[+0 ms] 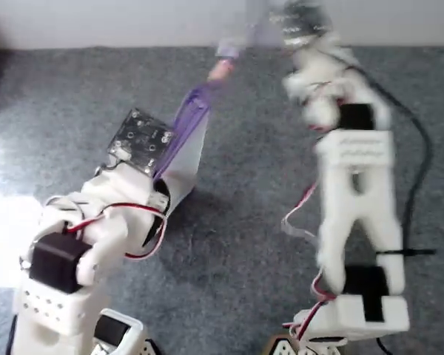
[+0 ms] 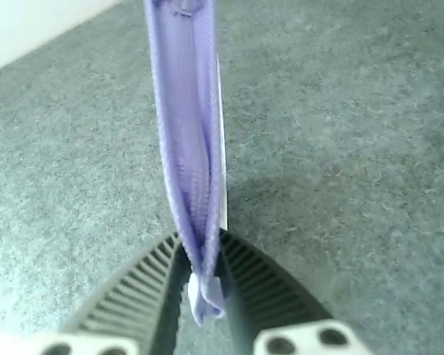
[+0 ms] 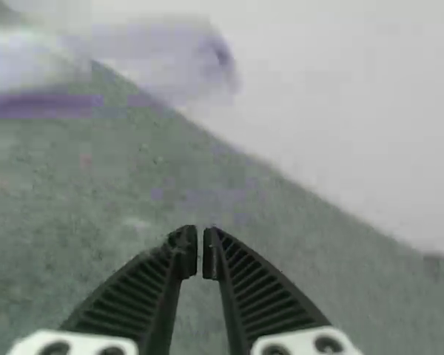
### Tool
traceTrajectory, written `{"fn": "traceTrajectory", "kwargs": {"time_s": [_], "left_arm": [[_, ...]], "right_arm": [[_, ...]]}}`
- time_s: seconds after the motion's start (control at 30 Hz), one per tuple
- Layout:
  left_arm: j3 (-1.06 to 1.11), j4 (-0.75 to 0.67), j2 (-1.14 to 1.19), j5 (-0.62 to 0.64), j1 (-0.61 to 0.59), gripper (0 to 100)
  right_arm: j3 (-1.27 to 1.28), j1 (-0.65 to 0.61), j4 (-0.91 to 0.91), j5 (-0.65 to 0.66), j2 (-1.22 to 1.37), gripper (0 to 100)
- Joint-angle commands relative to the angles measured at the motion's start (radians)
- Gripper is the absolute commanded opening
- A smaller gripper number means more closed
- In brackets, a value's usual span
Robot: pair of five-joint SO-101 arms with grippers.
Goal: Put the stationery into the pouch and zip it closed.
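The pouch [image 1: 186,126] is white with a purple zip edge and is held upright off the grey carpet. My left gripper [image 2: 203,259] is shut on the near end of its zip edge [image 2: 183,126]; in the high view this gripper [image 1: 165,177] sits under its camera board. A small pink thing [image 1: 222,70] and a blurred purple bit [image 1: 229,49] show at the pouch's far end. My right gripper [image 3: 200,248] is shut with nothing visible between its fingers, near the carpet's far edge. A blurred purple shape [image 3: 170,55] lies beyond it.
Grey carpet [image 1: 251,214] covers the table. A white wall [image 3: 355,96] rises behind its far edge. The right arm [image 1: 355,170] stretches along the right side, with cables [image 1: 418,148] beside it. A bright patch [image 1: 0,222] lies at the left edge.
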Motion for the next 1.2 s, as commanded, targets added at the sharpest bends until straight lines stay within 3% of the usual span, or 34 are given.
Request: {"fn": "traceTrajectory", "kwargs": {"time_s": [0.0, 0.33, 0.73, 0.87, 1.0, 1.17], "left_arm": [[-0.010, 0.003, -0.037, 0.002, -0.008, 1], [-0.010, 0.002, -0.037, 0.002, -0.008, 1], [-0.008, -0.005, -0.032, 0.002, 0.028, 1], [-0.008, -0.002, -0.032, 0.041, 0.063, 12], [-0.010, -0.003, -0.032, 0.235, 0.063, 28], [-0.010, -0.003, -0.031, 0.315, 0.066, 32]], "right_arm": [[-0.094, 0.022, -0.021, -0.003, 0.002, 0.7], [-0.094, 0.013, 0.064, -0.009, -0.021, 0.7], [-0.094, 0.015, 0.355, -0.110, -0.171, 0.7], [-0.094, 0.019, 0.490, -0.115, -0.229, 0.8], [-0.092, 0.041, 0.590, -0.187, -0.288, 0.8], [-0.089, 0.107, 0.702, -0.249, -0.315, 0.8]]}}
